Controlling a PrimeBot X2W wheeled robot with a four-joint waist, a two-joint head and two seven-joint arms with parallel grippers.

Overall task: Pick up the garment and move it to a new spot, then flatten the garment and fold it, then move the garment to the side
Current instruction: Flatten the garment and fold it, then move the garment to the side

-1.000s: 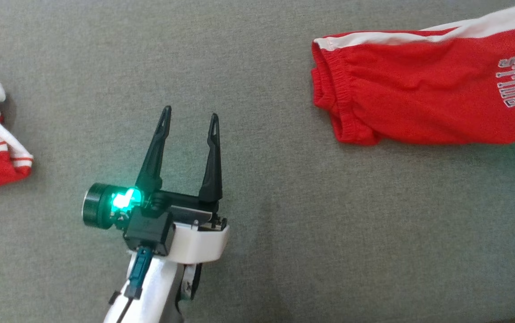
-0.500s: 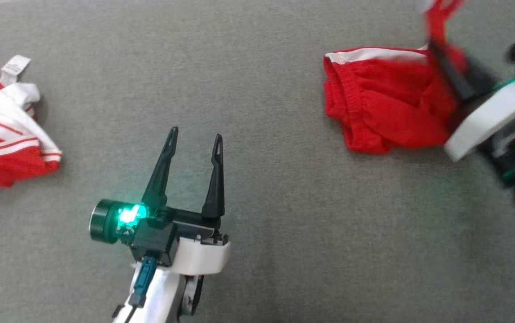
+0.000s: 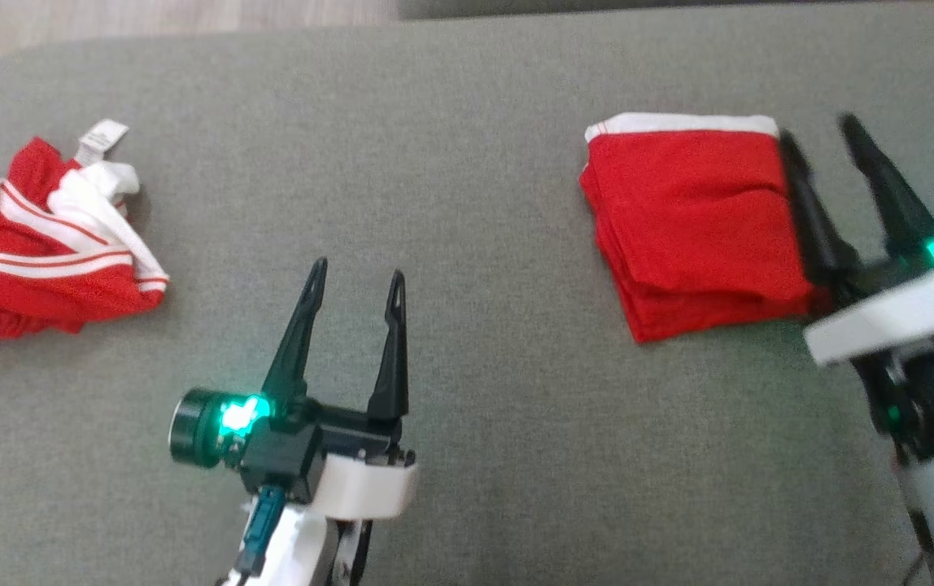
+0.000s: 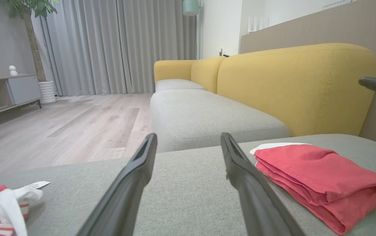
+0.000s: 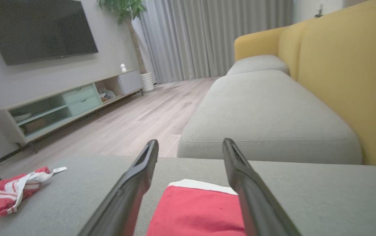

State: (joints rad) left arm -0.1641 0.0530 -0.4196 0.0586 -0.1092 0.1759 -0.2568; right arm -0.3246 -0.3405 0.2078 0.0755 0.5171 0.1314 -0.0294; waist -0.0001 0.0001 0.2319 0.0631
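Note:
The garment (image 3: 695, 224) is red with a white band along its far edge and lies folded into a neat stack at the right of the grey cushion (image 3: 483, 203); I also see the garment (image 4: 319, 177) in the left wrist view and the garment (image 5: 197, 213) in the right wrist view. My right gripper (image 3: 817, 134) stands open at the stack's right edge, with nothing between its fingers. My left gripper (image 3: 357, 273) hovers open and empty over the middle of the cushion, well left of the stack.
A crumpled red and white jersey (image 3: 36, 244) with a tag lies at the cushion's left end. Beyond the cushion's far edge are a grey sofa seat (image 4: 201, 118), its yellow backrest (image 4: 292, 88) and wooden floor (image 4: 60, 127).
The right gripper came in carrying the red cloth over, laid it down as a folded stack and opened. The head camera shifted. The left gripper stayed open.

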